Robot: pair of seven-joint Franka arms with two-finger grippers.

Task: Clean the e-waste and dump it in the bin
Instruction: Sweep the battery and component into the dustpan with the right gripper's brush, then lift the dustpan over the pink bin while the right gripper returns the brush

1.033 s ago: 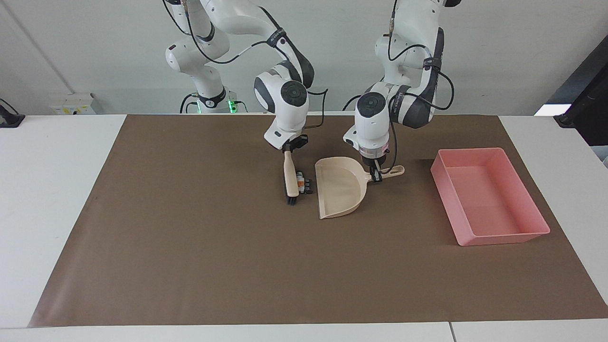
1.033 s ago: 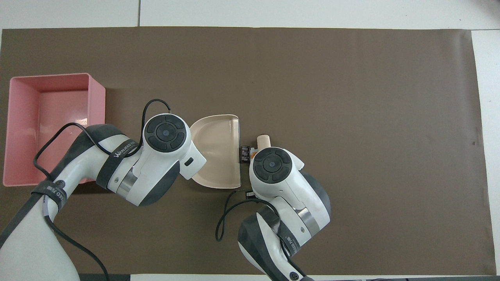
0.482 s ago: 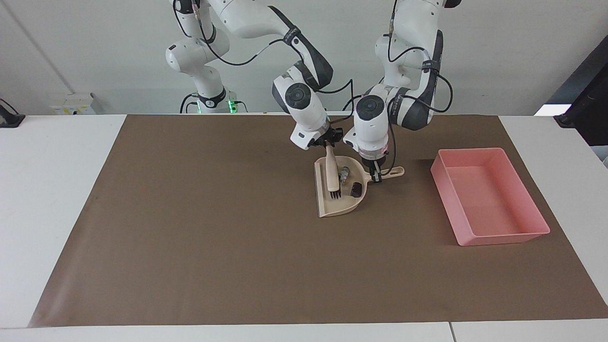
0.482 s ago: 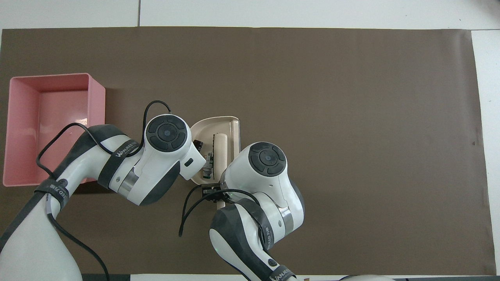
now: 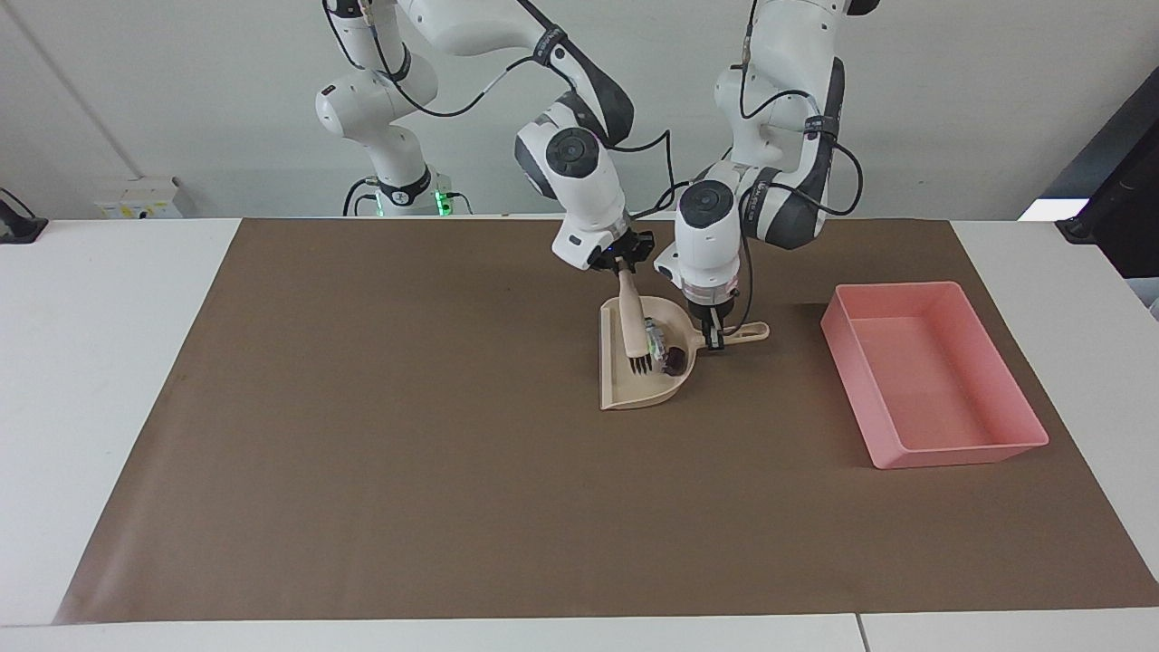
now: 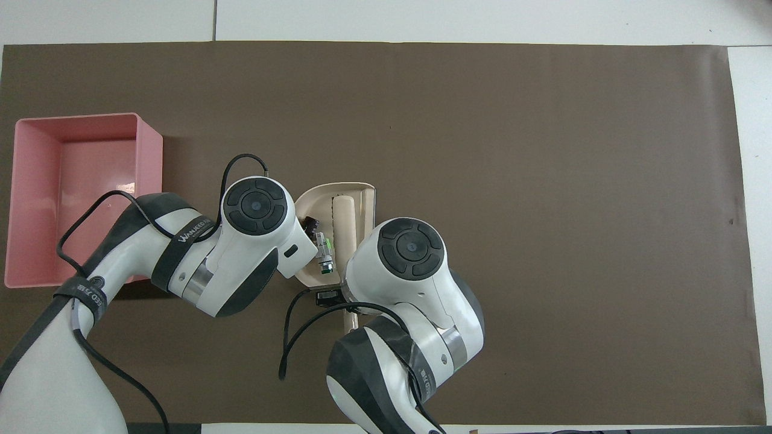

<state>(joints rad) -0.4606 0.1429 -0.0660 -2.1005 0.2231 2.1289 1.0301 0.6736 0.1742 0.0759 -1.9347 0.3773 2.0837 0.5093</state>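
Observation:
The cream dustpan [image 5: 634, 391] sits mid-table on the brown mat. Both e-waste parts lie in it near the handle end: the white part [image 5: 654, 338] and the dark cylinder [image 5: 675, 361]. They also show in the overhead view, the white part [image 6: 326, 253] and the dark cylinder [image 6: 311, 225]. My left gripper [image 5: 717, 340] is shut on the dustpan's handle [image 5: 750, 332]. My right gripper [image 5: 621, 265] is shut on the cream brush [image 5: 631, 328], whose black bristles [image 5: 640, 365] rest inside the pan beside the parts. The pink bin [image 5: 933, 380] stands empty toward the left arm's end of the table.
The brown mat [image 5: 407, 453] covers most of the white table. In the overhead view both wrists hide the pan's handle and part of the dustpan [image 6: 315, 202]; the bin [image 6: 78, 199] lies past the left arm's elbow.
The brush swept both parts off the mat into the dustpan. Since then the parts have slid closer to the handle end, and the pan has shifted slightly.

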